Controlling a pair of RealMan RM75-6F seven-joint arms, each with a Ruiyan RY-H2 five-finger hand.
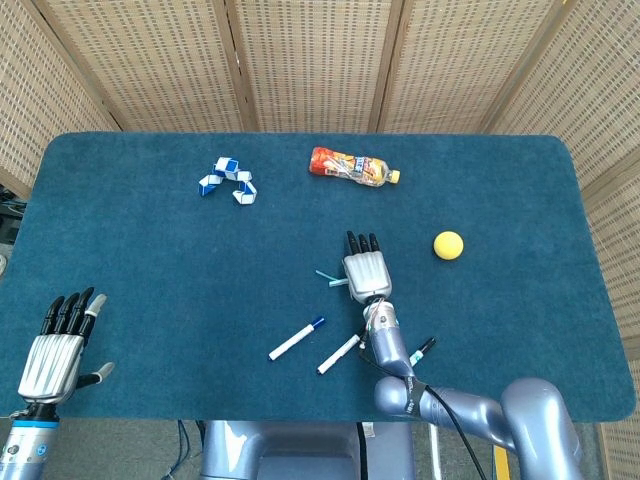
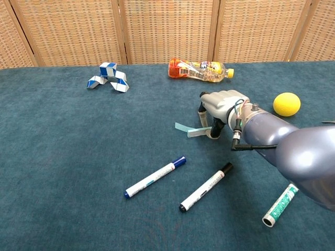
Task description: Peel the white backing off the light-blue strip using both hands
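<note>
The light-blue strip [image 2: 184,128] with its white backing [image 2: 198,132] lies just left of my right hand [image 2: 222,106], near the middle of the blue table. That hand comes down from above and pinches the strip's right end between thumb and a finger, so that end sits slightly off the cloth. The head view shows the same hand [image 1: 366,272] palm down, with the strip [image 1: 326,276] poking out to its left. My left hand [image 1: 60,340] hovers at the near left corner with its fingers apart, holding nothing and far from the strip.
An orange bottle [image 2: 200,69] and a blue-white twist toy [image 2: 108,77] lie at the back. A yellow ball [image 2: 287,103] sits right of my right hand. A blue-capped marker [image 2: 155,177], a black-capped marker [image 2: 205,186] and a green marker [image 2: 280,205] lie in front.
</note>
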